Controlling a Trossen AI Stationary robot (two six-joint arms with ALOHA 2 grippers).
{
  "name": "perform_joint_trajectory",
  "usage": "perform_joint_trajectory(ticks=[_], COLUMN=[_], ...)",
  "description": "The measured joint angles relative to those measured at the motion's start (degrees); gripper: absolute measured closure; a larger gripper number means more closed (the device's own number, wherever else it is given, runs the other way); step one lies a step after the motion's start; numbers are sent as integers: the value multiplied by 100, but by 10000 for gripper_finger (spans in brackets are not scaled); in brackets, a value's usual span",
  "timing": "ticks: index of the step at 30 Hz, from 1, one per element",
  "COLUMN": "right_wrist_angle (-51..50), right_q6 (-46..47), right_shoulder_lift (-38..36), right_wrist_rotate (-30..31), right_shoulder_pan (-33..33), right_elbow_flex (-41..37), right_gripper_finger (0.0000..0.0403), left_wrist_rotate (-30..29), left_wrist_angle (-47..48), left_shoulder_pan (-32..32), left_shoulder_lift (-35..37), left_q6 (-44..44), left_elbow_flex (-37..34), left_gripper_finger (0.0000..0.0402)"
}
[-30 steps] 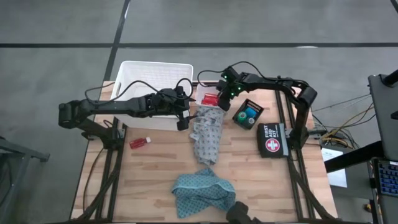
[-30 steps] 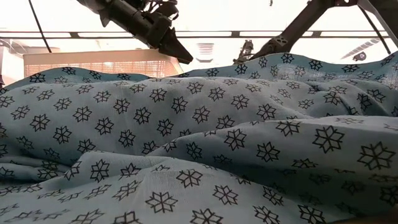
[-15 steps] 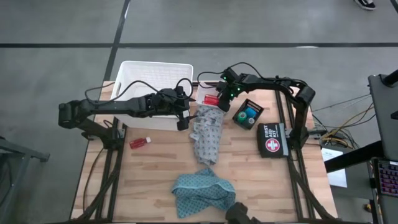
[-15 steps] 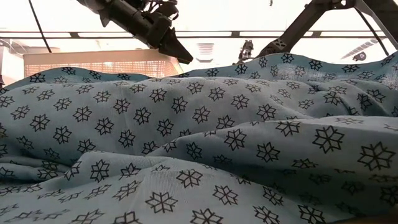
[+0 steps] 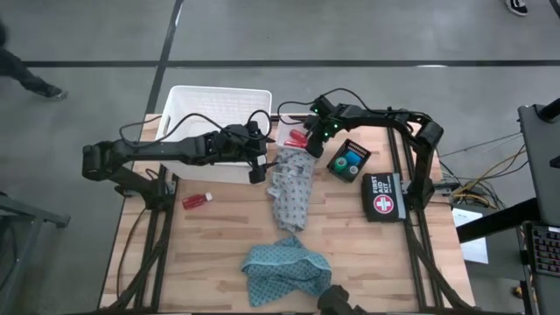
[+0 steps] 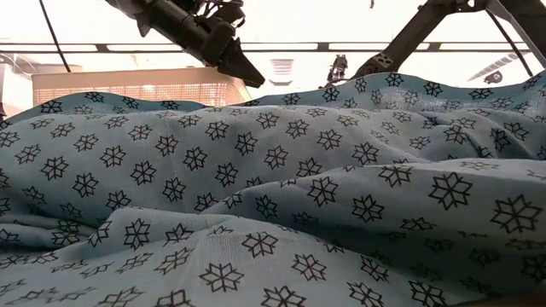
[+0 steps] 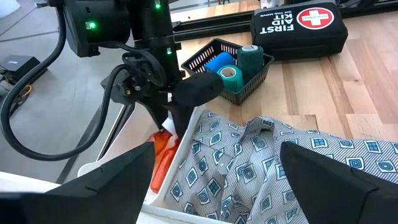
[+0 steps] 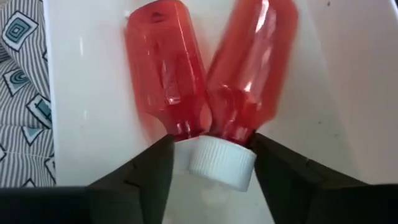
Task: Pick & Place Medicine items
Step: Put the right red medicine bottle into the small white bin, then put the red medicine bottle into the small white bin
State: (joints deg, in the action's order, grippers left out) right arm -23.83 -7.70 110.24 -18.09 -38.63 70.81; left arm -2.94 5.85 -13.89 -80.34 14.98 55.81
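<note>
Two red bottles (image 8: 205,74) with white caps lie side by side in a small white tray (image 8: 87,112). My right gripper (image 8: 211,171) points down into the tray, open, a finger on either side of the caps (image 8: 221,163); it also shows in the high view (image 5: 308,140). A third red bottle (image 5: 197,200) lies on its side on the table at the left. A blue container (image 7: 217,62) and a green one (image 7: 233,78) stand in a black mesh basket (image 7: 249,84). My left gripper (image 5: 257,168) hangs open over the grey patterned cloth (image 5: 291,188). My right gripper has its fingers (image 8: 146,171) close beside the two bottles' necks and caps, coming from above at a slant. Whether a finger touches a bottle, I cannot tell. Both bottles lie in the tray, the cap of one over the cap of the other.
A large white basket (image 5: 219,109) stands at the far left behind my left arm. The black first-aid pouch (image 5: 385,196) lies at the right. A crumpled teal cloth (image 5: 284,271) lies near the front edge and fills the low view (image 6: 273,196).
</note>
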Motion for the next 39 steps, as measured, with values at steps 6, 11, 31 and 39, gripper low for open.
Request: perform_joint_trajectory(ticks=[6,11,31,39], right_wrist_angle=[11,22,40,44], right_q6=[21,-7,-39,-20], right_shoulder_lift=[0,-5,-371,-735], right_wrist_rotate=[4,0,-63,-61], right_shoulder_pan=[-2,-2,14,55], right_elbow_flex=[0,0,-2,0], right_gripper_finger=[141,114,113,110], left_wrist_rotate=[0,0,0,0], left_wrist_angle=[-2,-2,0,-2], left_shoulder_pan=[1,1,1,0], left_shoulder_lift=[0,0,0,-2], left_q6=[0,-2,0,0], left_elbow_flex=[0,0,0,0], left_gripper_finger=[54,54,54,54])
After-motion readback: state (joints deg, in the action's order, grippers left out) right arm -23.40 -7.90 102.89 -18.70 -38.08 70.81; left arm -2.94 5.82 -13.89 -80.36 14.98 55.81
